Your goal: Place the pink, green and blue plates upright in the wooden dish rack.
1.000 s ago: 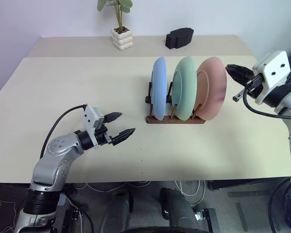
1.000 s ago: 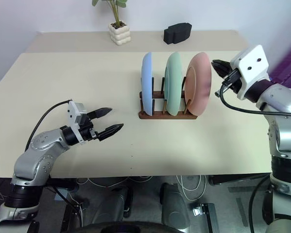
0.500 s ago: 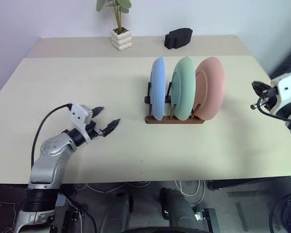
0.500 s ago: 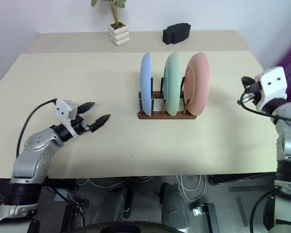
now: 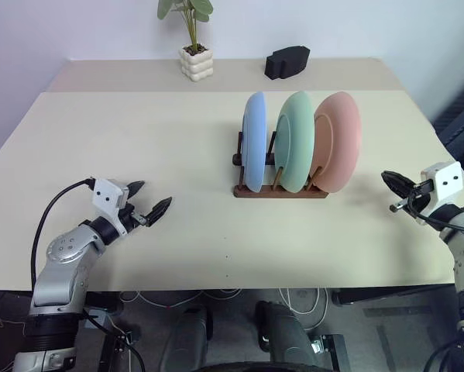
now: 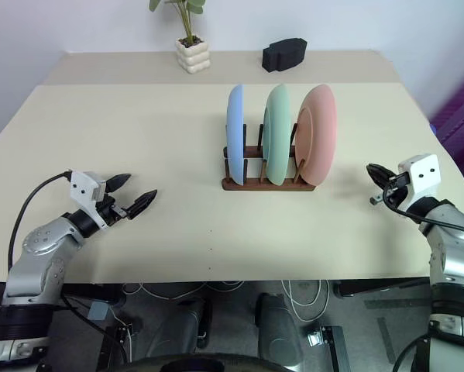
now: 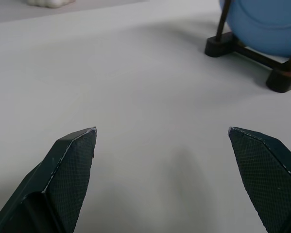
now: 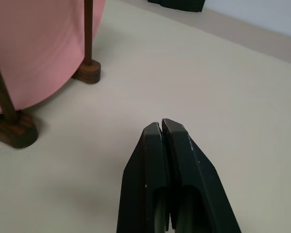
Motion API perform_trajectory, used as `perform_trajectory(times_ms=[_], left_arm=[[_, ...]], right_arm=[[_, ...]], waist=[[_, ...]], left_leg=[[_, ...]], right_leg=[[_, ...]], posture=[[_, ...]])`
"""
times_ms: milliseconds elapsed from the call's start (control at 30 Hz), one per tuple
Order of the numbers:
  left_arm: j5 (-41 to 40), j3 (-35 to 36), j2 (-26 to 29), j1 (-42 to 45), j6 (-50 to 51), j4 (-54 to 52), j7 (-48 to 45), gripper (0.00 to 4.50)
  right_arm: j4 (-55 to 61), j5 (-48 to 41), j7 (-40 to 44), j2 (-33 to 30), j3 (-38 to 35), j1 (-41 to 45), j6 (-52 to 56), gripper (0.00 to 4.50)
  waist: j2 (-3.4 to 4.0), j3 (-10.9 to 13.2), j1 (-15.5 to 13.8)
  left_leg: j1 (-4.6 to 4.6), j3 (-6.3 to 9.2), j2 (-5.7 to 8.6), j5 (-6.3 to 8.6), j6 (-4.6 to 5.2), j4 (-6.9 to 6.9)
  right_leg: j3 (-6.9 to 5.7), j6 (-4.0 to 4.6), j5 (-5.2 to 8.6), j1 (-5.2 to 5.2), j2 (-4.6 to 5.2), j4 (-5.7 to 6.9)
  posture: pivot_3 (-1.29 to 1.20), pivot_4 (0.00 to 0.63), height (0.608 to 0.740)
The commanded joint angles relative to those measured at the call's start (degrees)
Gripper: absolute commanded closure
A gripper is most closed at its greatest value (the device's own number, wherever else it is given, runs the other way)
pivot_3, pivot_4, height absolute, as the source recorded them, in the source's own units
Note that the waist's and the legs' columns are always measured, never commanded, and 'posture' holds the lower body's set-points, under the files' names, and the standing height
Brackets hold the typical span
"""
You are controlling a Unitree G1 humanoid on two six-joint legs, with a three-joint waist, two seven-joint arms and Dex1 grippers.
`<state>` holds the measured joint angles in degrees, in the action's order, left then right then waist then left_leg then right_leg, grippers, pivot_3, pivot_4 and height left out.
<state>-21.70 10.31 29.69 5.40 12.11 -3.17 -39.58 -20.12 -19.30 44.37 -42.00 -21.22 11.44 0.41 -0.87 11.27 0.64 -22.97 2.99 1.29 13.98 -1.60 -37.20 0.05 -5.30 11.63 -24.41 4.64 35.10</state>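
Note:
The blue plate (image 5: 254, 140), the green plate (image 5: 295, 139) and the pink plate (image 5: 337, 141) stand upright side by side in the wooden dish rack (image 5: 280, 189) at mid-table. My left gripper (image 5: 148, 200) hovers low over the table's front left, open and empty, well apart from the rack. My right gripper (image 5: 390, 181) is shut on nothing, low at the table's right edge, a little right of the pink plate (image 8: 33, 48). The left wrist view shows the blue plate (image 7: 266, 24) and a rack foot (image 7: 220, 46) ahead of the open fingers.
A small potted plant (image 5: 193, 46) in a white pot and a black block (image 5: 286, 60) stand at the table's far edge. The tabletop (image 5: 139, 132) is bare beige between the rack and my left gripper.
My right gripper has come down from beside the pink plate's upper rim and pulled away to the right. My left gripper has drawn back to the left, staying open.

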Motion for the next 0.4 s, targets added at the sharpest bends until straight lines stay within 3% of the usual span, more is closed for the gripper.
perform_trajectory(times_ms=[33,400], left_arm=[[0.0,-0.1,-0.1,1.1,-1.3,0.7,-1.1,0.0],[-1.0,-2.7,-3.2,0.7,0.3,-1.7,-1.9,0.0]], right_arm=[[2.5,-3.0,0.0,0.9,-3.0,-1.2,-0.5,4.47],[4.1,-5.1,3.2,0.8,-1.8,-1.9,4.7,4.47]], waist=[[0.0,0.0,0.0],[0.0,0.0,0.0]], left_leg=[[0.02,0.0,0.0,0.0,0.0,0.0],[0.14,-0.03,-0.01,0.0,0.0,0.03]], right_leg=[[0.01,0.0,0.0,0.01,0.0,0.0],[0.04,-0.01,0.0,0.1,0.01,0.01]], posture=[[0.0,0.15,0.736],[0.0,0.15,0.736]])
